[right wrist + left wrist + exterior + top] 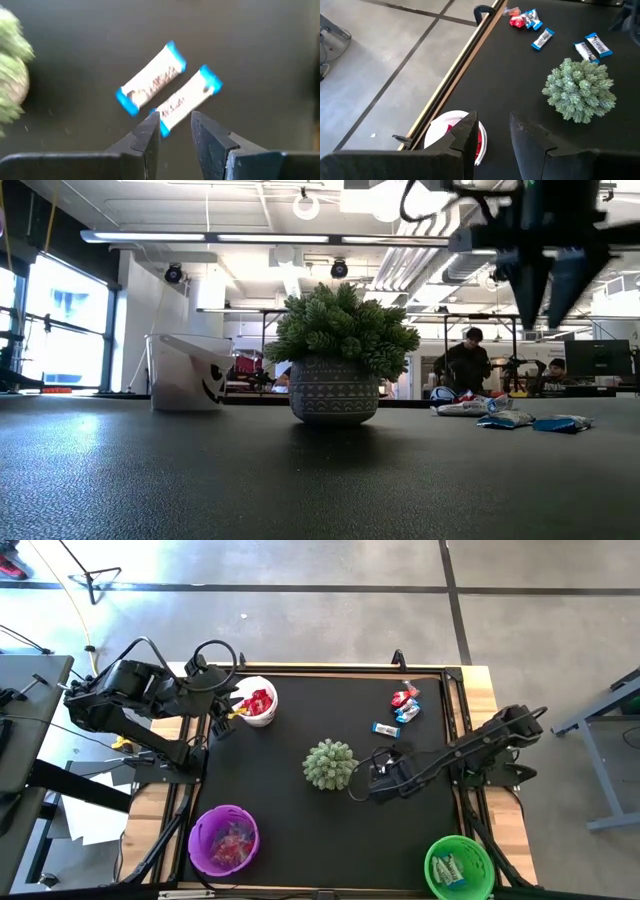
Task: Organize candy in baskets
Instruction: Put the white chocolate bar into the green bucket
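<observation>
Right gripper [174, 125] hangs over the black table [300, 820] just beside the potted plant [329, 763], fingers parted a little, nothing between them. From its wrist camera I see two blue-ended wrapped bars [167, 85] lying side by side, almost touching, with the nearer bar's end just ahead of the fingertips. Left gripper [492, 132] sits by the white basket [258, 702], which has red candy in it; its fingers are partly open and empty too.

The other loose candy [404, 705] sits near the table's far right corner. The purple basket [224, 839] holds pinkish sweets and the green basket [459, 866] holds blue-and-silver ones.

Risks as I see them:
- The bars lie so close that closing could pinch both, or nudge one away.
- My gap looks narrow, so a fingertip may land on the wrapper and skid it.
- Slick flat wrapper could slip mid-carry.
- The plant is close, so my arm may clip it.
- The blue bar should go to green; dropping it elsewhere spoils the sort.
</observation>
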